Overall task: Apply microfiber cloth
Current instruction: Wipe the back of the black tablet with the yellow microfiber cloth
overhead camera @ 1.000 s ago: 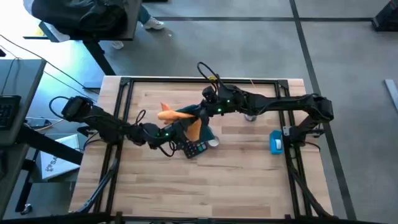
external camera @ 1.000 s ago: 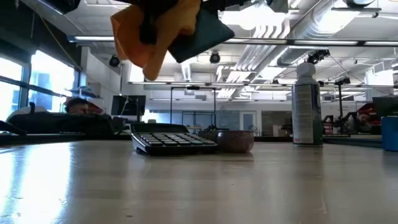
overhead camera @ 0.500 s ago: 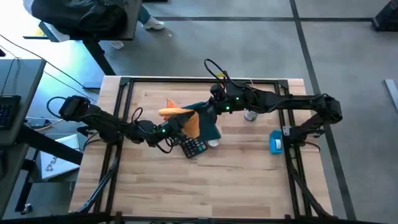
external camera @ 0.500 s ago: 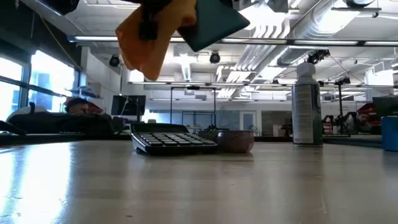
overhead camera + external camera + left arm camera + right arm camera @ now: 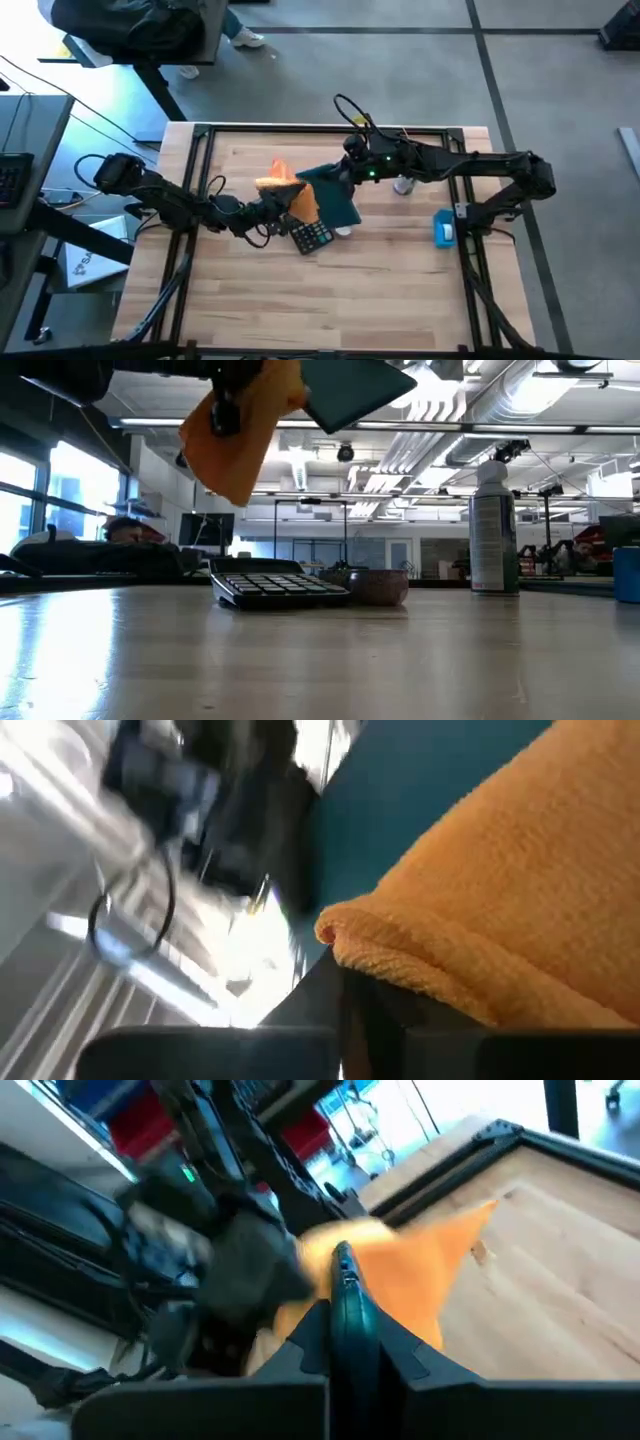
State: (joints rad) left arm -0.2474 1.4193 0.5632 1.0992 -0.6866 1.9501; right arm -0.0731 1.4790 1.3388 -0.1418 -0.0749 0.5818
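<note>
The microfiber cloth (image 5: 290, 190) is a soft, nubby orange rag with a looped pile that reads clearly in the left wrist view (image 5: 510, 910); its edge is rolled into a thick hem there. It hangs in loose folds above the table (image 5: 400, 290), held off the wood, a little toward 10 o'clock from the table's centre. In the low view it droops as an orange flap (image 5: 245, 435) over the calculator. A flat teal sheet (image 5: 335, 195), smooth and stiff-looking with straight edges, lies against the cloth on its 3 o'clock side; whether it is the cloth's other face or a separate piece is hard to say.

The left gripper (image 5: 283, 205) reaches in from 9 o'clock and pinches the cloth's lower part between its dark fingers. The right gripper (image 5: 345, 178) comes from 3 o'clock, its fingers closed tight on the teal edge, with orange fabric bunched just past them (image 5: 400, 1275).

One black calculator (image 5: 312, 237), a flat rectangle with rows of keys, lies on the pale wood planks just under the cloth at 5 o'clock. One spray can (image 5: 493, 530), a tall cylinder with a white cap, stands near 2 o'clock. One small blue object (image 5: 444, 228) sits at 3 o'clock. One small round bowl (image 5: 380, 585) rests beside the calculator.
</note>
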